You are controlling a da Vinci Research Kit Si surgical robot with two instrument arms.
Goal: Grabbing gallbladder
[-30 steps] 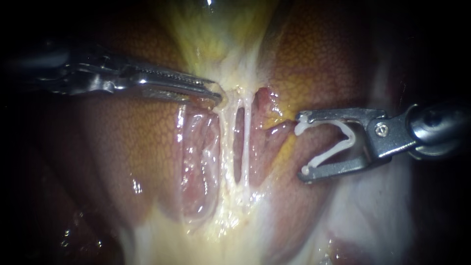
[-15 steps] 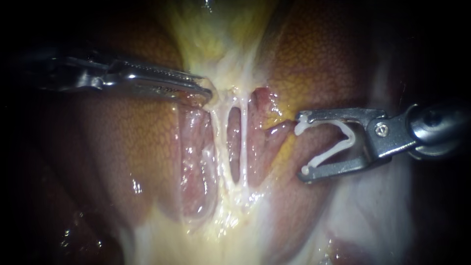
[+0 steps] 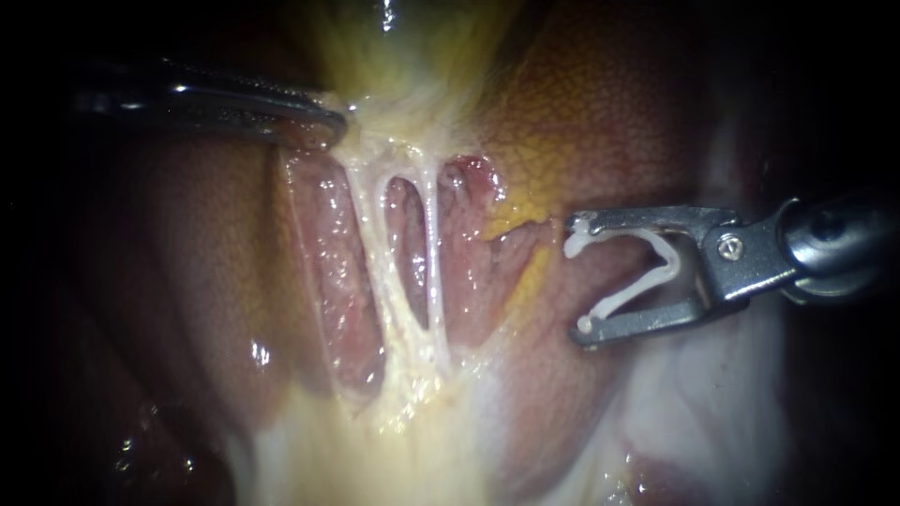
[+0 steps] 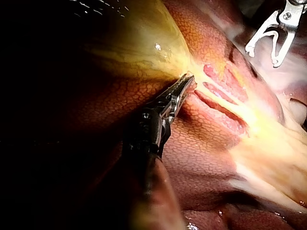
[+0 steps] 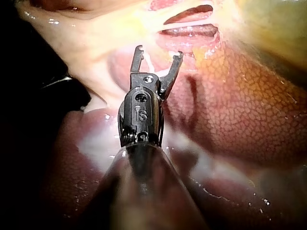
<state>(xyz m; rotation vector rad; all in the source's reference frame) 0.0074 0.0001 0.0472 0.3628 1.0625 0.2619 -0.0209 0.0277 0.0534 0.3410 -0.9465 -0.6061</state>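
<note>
My left instrument (image 3: pixel 323 122) comes in from the left, its jaws shut on the pale yellow tissue at the narrow end of the gallbladder (image 3: pixel 394 56). In the left wrist view its jaws (image 4: pixel 186 85) clamp the same yellow tissue (image 4: pixel 144 45). Below the grip, two thin whitish tubes (image 3: pixel 375 244) (image 3: pixel 433 262) run taut and slanted down to the pale tissue beneath. My right instrument (image 3: pixel 577 279) hangs to their right, apart from them, its jaws wide apart with a white clip (image 3: pixel 656 272) seated between them. The right wrist view shows these jaws (image 5: pixel 159 51) just short of the tubes.
Mottled brown-orange liver (image 3: pixel 600 112) lies on both sides of the tubes. Pink raw tissue (image 3: pixel 328 281) flanks the tubes. Pale yellow-white wet tissue (image 3: pixel 394 440) spreads below them. The edges of the endoscope view are dark.
My left instrument has moved up and to the left with the gallbladder tissue in its jaws. The two tubes have stretched longer and now slant. The right instrument has stayed still.
</note>
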